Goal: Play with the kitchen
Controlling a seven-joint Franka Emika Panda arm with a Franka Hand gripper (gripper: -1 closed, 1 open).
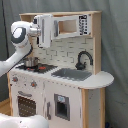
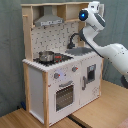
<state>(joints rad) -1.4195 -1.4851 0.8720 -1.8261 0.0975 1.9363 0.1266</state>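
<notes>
The kitchen (image 1: 65, 92) is a white and light-wood toy unit, seen in both exterior views (image 2: 50, 75). It has a black faucet (image 1: 83, 59) over a grey sink (image 1: 72, 74), a small pot (image 1: 31, 62) on the stovetop, an oven door (image 2: 64, 95) and a hood (image 2: 47, 20). The white microwave door (image 1: 45, 30) stands swung out from the microwave (image 1: 70, 26). My gripper (image 1: 36, 31) is right at that door's edge, at the top of the first exterior view's left. In the second exterior view my arm (image 2: 92, 14) reaches in from the right at microwave height.
A grey curtain (image 1: 115, 50) hangs behind the kitchen. The unit stands on a wooden surface (image 2: 100, 112). My arm's lower links (image 2: 117, 55) occupy the space at the second exterior view's right. A white rounded body (image 1: 20, 121) fills the first exterior view's bottom left corner.
</notes>
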